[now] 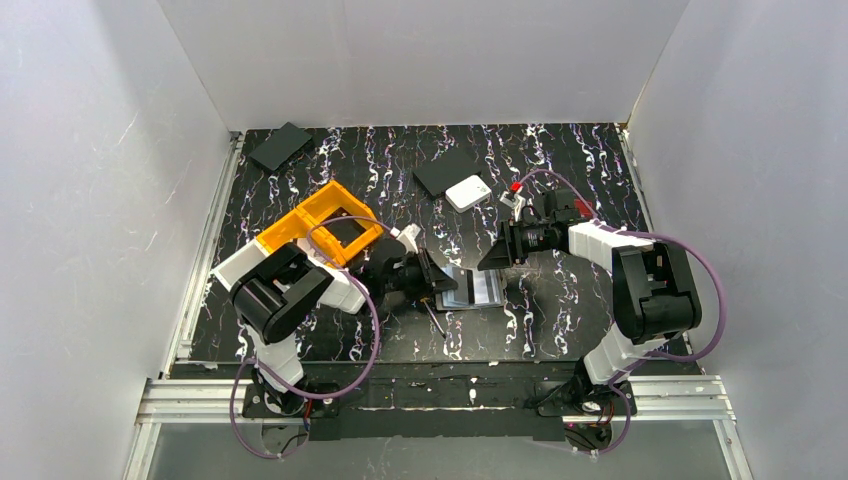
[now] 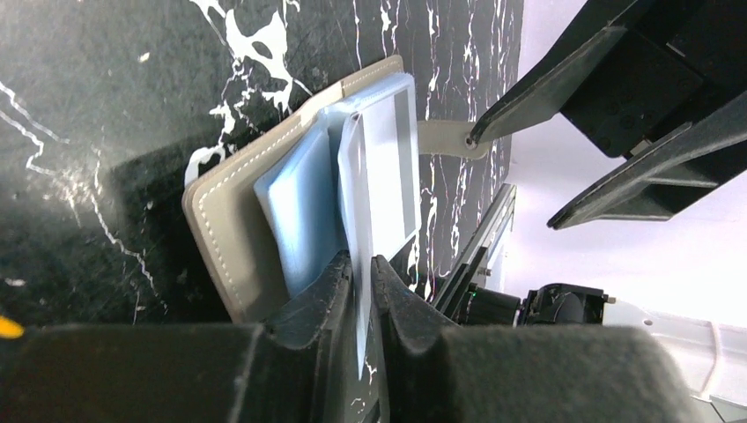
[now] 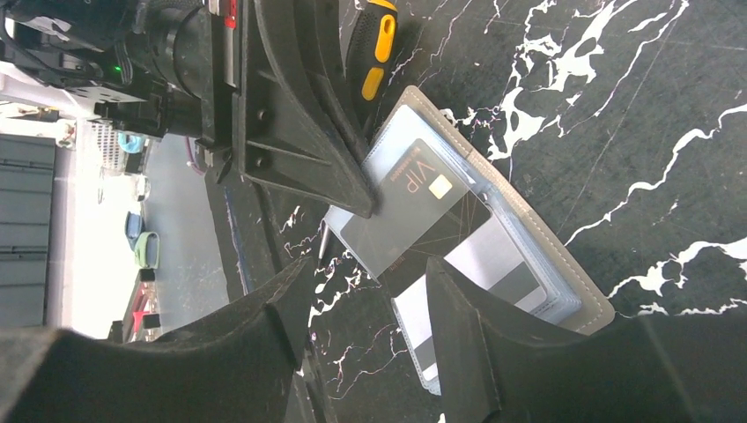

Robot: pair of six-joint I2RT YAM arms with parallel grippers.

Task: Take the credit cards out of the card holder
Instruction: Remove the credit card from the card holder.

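Your left claw (image 2: 363, 264) is clenched on the edge of one of the holder's clear plastic sleeves. Both fingers pinch it thin, and the sleeve angles up from the ones beneath it. The card holder (image 2: 227, 231) lies open on the bench (image 1: 560, 310), roughly midway between your two arms, with the taupe cover down and the pale blue inside up.

The credit cards (image 2: 299, 207) sit in the holder. In the left wrist view there is a pale blue bundle on one side of the pinched sleeve and a clear-looking card with a grey stripe on the other.

From your right wrist camera you see a dark VIP card (image 3: 421, 198) with a gold chip, lying askew across the holder. One of its corners is at the tip of a left claw finger. I cannot tell whether it is in the sleeve being pinched.

Your right claw (image 3: 370, 269) is released, its fingers spread with nothing between them, and it hangs just over the holder. In the left wrist view one of its fingertips is at the snap tab (image 2: 449, 138), which sticks out from the holder's edge. Whether the fingertip presses on the tab, I cannot tell.

A screwdriver (image 3: 379, 44) with a black and yellow handle lies just beside the holder, near your left claw. An orange tray (image 1: 300, 222) sits by your left arm. A white square box (image 1: 467, 193) and two flat black rectangles (image 1: 280, 146) lie toward the back of the bench, well apart from the holder.
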